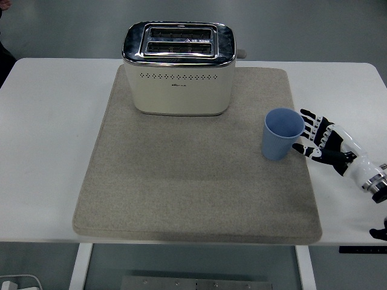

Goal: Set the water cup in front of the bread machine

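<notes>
A light blue water cup stands upright on the right part of the grey mat. The cream and chrome bread machine sits at the mat's far middle, well left of and behind the cup. My right hand reaches in from the right edge, its fingers spread open. Its fingertips are right beside the cup's right wall, touching it or nearly so. The cup is not grasped. No left hand shows.
The mat lies on a white table. Bare mat stretches in front of the bread machine. A small lever knob sticks out of the machine's right side. A dark shape shows at the far left edge.
</notes>
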`<act>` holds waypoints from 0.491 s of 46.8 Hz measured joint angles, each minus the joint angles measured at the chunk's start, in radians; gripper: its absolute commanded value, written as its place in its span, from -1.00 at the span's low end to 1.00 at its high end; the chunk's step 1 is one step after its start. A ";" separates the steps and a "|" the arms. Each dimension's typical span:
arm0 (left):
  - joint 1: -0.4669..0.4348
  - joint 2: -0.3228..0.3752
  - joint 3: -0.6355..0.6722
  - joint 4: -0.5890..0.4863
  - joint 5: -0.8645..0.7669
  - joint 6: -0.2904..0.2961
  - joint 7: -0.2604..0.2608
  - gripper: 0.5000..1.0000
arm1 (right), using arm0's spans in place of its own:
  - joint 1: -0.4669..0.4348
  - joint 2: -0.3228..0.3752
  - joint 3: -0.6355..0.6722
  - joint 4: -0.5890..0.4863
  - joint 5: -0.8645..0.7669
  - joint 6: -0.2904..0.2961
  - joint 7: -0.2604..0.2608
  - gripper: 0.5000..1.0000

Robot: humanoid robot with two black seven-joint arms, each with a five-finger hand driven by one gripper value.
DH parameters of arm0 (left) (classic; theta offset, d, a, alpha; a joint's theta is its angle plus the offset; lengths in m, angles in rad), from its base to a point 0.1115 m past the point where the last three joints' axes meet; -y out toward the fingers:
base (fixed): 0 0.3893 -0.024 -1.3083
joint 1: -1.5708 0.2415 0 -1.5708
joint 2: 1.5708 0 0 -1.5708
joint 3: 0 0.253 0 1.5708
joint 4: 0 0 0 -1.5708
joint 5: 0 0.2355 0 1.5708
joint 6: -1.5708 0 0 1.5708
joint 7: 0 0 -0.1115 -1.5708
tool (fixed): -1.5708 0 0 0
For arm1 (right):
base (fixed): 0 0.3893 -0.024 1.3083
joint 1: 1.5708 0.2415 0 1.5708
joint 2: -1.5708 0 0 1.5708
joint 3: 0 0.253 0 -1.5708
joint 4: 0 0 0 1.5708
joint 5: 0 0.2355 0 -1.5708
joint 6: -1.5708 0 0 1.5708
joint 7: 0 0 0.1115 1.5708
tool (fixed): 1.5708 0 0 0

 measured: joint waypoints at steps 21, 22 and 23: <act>-0.001 0.000 0.000 0.000 0.000 0.000 0.000 1.00 | 0.002 0.055 0.002 -0.001 -0.012 -0.031 0.000 0.74; -0.001 0.000 0.000 0.000 0.000 0.000 0.000 1.00 | 0.003 0.055 0.002 -0.001 -0.012 -0.031 0.000 0.73; -0.001 0.000 0.000 -0.001 0.000 0.000 0.000 1.00 | 0.004 0.056 0.002 -0.001 -0.012 -0.031 0.000 0.73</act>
